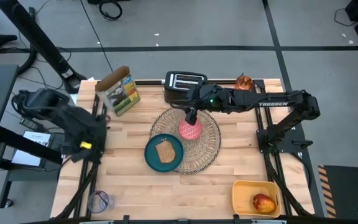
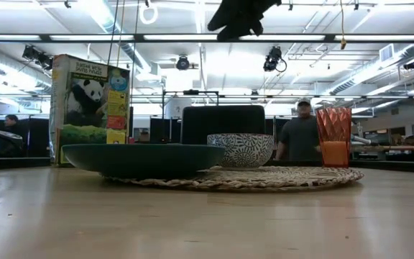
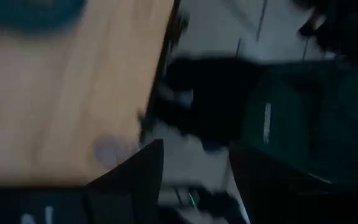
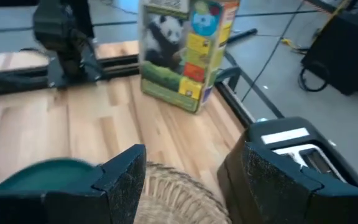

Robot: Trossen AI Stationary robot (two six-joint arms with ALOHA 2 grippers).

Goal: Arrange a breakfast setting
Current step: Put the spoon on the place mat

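Currently I see the right arm stretched leftward across the far table, its right gripper [image 1: 191, 116] hanging over the small pink bowl [image 1: 190, 129], fingers spread, holding nothing. That bowl sits on the wicker placemat [image 1: 207, 149]; the teal plate [image 1: 151, 153] with toast slice [image 1: 165, 150] overlaps the mat's near-left edge. My left gripper [image 3: 194, 165] is in motion off the left table edge, jaws apart, empty. Wooden table [image 1: 129, 180]; toaster [image 1: 184, 81] and cereal box [image 1: 122, 93] far side; a person [image 2: 300, 137] stands in the room behind.

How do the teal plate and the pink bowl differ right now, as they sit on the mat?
The teal plate is wide, shallow and holds toast; the pink bowl is smaller, deeper and patterned outside. The plate overhangs the wicker placemat edge; the bowl sits fully on it, below the right gripper. Both stand upright.
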